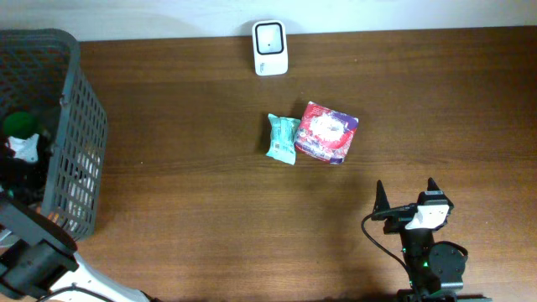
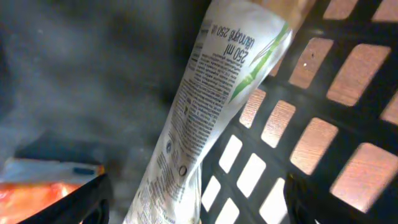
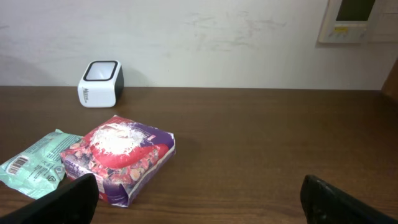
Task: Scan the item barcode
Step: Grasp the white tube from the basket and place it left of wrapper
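The brown counter [image 1: 210,218] lay bare across its middle and front, open room on every side of the 2 packets near its centre. A grey slatted basket [image 1: 84,134] stood at the left edge. A white barcode scanner [image 1: 269,48] sat at the far edge against the pale wall [image 3: 217,37], well apart from the packets. The left arm reached up from the near left corner into the basket, so the overhead view hid its tool. The wrist view showed the left tool [image 2: 196,190] with its 2 fingers spread wide and gripping nothing. A white tube [image 2: 205,118] passed between them without touching either. The tube leaned tilted against the basket's lattice wall, printed with fine text, green leaf shapes and "250 ml". An orange packet [image 2: 43,183] lay beside it at the lower left. The right arm sat low at the near right, its right tool [image 1: 406,191] pointed toward the far edge, fingers wide apart and empty, hovering above the counter. A teal packet [image 1: 283,138], barcode showing at 1 end, touched a red-and-purple packet [image 1: 327,132] on its right.
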Controlling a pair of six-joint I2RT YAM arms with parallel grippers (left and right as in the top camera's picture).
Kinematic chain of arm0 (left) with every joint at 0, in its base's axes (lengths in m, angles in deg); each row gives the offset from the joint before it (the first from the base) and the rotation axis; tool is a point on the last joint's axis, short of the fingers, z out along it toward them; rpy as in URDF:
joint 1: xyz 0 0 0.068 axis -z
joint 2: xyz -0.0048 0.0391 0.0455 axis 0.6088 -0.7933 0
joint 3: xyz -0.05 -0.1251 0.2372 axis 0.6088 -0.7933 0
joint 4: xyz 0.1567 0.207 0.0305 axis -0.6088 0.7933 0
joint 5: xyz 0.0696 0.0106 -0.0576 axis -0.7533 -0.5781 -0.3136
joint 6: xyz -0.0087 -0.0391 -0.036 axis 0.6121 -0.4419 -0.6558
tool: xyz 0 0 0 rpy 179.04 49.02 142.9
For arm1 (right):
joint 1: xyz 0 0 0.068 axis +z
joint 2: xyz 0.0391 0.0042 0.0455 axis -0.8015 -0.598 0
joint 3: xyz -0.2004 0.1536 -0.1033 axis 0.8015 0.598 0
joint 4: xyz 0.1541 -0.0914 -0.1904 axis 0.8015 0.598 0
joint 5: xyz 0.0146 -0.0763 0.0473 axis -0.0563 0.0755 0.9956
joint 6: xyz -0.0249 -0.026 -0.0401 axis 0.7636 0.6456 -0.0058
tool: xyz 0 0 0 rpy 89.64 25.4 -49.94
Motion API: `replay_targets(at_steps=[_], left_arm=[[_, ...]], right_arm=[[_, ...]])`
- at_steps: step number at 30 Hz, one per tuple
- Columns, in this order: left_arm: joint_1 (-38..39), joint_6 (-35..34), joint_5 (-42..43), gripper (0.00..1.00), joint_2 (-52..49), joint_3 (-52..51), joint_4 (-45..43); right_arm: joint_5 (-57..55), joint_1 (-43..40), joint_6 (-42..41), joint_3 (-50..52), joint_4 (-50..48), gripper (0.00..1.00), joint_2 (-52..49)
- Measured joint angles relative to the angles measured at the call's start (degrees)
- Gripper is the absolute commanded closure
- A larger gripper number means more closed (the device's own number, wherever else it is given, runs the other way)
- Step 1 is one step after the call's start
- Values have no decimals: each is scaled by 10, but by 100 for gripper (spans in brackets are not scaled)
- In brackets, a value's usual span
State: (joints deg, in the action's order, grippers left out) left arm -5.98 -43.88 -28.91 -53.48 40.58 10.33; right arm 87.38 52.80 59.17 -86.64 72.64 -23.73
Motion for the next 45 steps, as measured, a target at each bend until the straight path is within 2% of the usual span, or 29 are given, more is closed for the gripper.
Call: replay_targets(at_steps=[1, 2, 4, 5, 6, 7, 8, 11, 12, 14, 16, 17, 19, 22, 24, 26, 27, 28, 30, 34, 36, 38, 44, 45], left_arm=[[0, 9, 3, 27, 0, -15, -8], [0, 17, 5, 24, 0, -32, -23], [-1, 25, -3, 48, 0, -63, -55], [-1, 28, -6, 47, 0, -67, -64], [0, 31, -12, 60, 0, -67, -76], [0, 31, -14, 84, 0, -68, -81], [0, 32, -16, 98, 0, -68, -87], [0, 31, -12, 100, 3, -65, -86], [0, -4, -17, 100, 0, -43, -76], [-1, -47, -14, 100, -6, 38, -32], [-1, -71, 55, 100, -10, 191, 17], [-1, -91, 73, 100, -8, 221, 23], [0, -179, 144, 100, -3, 431, 30], [0, -297, 168, 100, 45, 595, 27], [8, -337, 185, 100, 78, 626, 32], [63, -349, 206, 100, 106, 638, 76], [143, -338, 224, 100, 112, 637, 121], [169, -334, 222, 100, 108, 634, 126], [287, -316, 149, 100, 92, 608, 187], [464, -308, 7, 100, 59, 501, 186], [535, -329, -73, 100, 33, 395, 140], [579, -363, -124, 100, 13, 267, 24], [642, -411, -175, 100, -17, 26, -214], [649, -414, -178, 93, -23, 5, -249]], right_arm=[[0, 0, 0, 0, 0, 1, 0], [0, 0, 0, 0, 0, 1, 0], [0, 0, 0, 0, 0, 1, 0], [0, 0, 0, 0, 0, 1, 0], [0, 0, 0, 0, 0, 1, 0], [0, 0, 0, 0, 0, 1, 0], [0, 0, 0, 0, 0, 1, 0], [0, 0, 0, 0, 0, 1, 0], [0, 0, 0, 0, 0, 1, 0], [0, 0, 0, 0, 0, 1, 0], [0, 0, 0, 0, 0, 1, 0], [0, 0, 0, 0, 0, 1, 0], [0, 0, 0, 0, 0, 1, 0], [0, 0, 0, 0, 0, 1, 0], [0, 0, 0, 0, 0, 2, 0], [0, 0, 0, 0, 0, 1, 0], [0, 0, 0, 0, 0, 1, 0], [0, 0, 0, 0, 0, 1, 0], [0, 0, 0, 0, 0, 1, 0], [0, 0, 0, 0, 0, 1, 0], [0, 0, 0, 0, 0, 1, 0], [0, 0, 0, 0, 0, 1, 0], [0, 0, 0, 0, 0, 1, 0], [0, 0, 0, 0, 0, 1, 0]])
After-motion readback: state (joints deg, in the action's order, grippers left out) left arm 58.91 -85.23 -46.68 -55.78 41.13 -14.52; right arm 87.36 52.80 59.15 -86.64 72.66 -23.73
